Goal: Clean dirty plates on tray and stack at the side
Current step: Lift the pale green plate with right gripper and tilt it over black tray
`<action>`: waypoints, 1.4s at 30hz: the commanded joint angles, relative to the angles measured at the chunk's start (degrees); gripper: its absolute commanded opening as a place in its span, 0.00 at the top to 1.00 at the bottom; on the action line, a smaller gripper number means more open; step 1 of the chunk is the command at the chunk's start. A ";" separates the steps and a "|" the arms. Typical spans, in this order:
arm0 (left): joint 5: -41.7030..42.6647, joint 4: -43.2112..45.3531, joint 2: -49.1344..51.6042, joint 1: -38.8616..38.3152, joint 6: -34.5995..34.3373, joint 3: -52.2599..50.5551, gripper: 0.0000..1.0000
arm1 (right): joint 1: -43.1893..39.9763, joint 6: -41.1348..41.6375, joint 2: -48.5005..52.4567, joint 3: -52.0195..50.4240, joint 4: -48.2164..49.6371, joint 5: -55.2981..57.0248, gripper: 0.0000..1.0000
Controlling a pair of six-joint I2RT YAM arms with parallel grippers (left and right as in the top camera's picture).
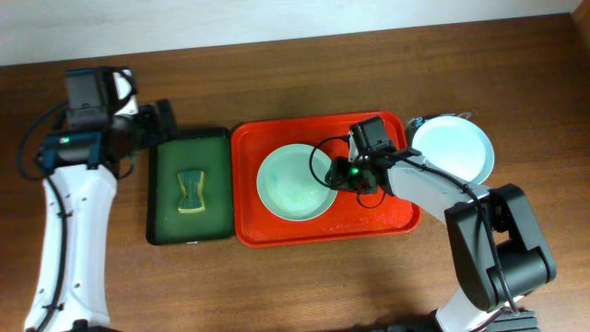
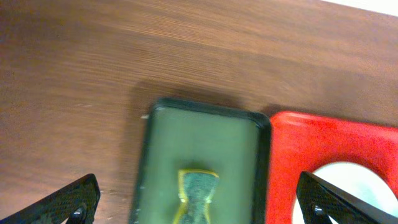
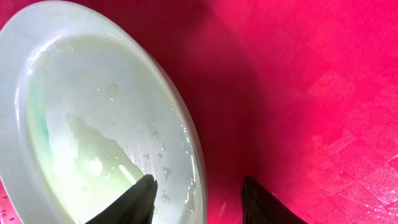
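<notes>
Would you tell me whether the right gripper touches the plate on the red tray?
Cannot tell: the right wrist view shows the right gripper straddling the rim of the plate, but neither contact nor gap plainly.

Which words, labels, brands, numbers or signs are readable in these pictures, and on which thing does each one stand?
None: no text can be read in any view.
The red tray, the green tray, the sponge, the plate on the red tray, the plate beside it and the table bear no print.
The left arm and the right arm show no readable label either.
</notes>
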 commanded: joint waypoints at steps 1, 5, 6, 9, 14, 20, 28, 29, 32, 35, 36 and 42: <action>-2.25 -0.09 -1.01 2.49 -1.99 0.83 0.01 | 0.31 -0.37 0.20 0.15 -0.42 1.42 0.54; -2.25 -0.09 -1.01 2.54 -1.99 0.83 0.01 | 0.31 -0.37 0.20 0.15 -0.39 1.81 0.65; -2.25 -0.09 -1.01 2.54 -1.97 0.83 0.01 | 0.31 -0.37 0.20 0.15 -0.46 2.69 0.70; -2.25 -0.09 -1.01 2.54 -1.97 0.83 0.01 | 0.31 -0.79 0.22 0.02 -0.48 3.80 0.73; -2.25 -0.11 -1.01 2.54 -1.97 0.83 0.01 | 0.31 -0.76 0.22 0.00 -0.46 4.02 0.92; -2.25 -0.09 -1.01 2.54 -1.99 0.83 0.01 | -1.01 0.55 -1.33 3.91 -2.29 1.92 0.96; -2.25 -0.09 -1.01 2.54 -1.97 0.83 0.01 | -1.42 0.31 -2.56 21.94 -22.82 -2.05 0.96; -2.25 -0.09 -1.01 2.54 -1.97 0.83 0.01 | -1.05 0.31 -2.56 23.61 -24.02 -1.79 0.96; -2.25 -0.09 -1.01 2.54 -1.97 0.83 0.01 | 2.27 1.38 -2.56 27.28 -25.18 2.40 0.96; -2.25 -0.09 -1.01 2.54 -1.97 0.83 0.01 | 7.26 4.26 -2.56 28.06 -24.17 11.23 0.96; -2.25 -0.09 -1.01 2.54 -1.97 0.83 0.01 | 9.46 4.68 -2.47 28.06 -23.39 14.69 0.96; -2.25 -0.09 -1.01 2.54 -1.99 0.83 0.01 | 23.80 6.10 -2.08 28.06 -18.14 37.70 0.96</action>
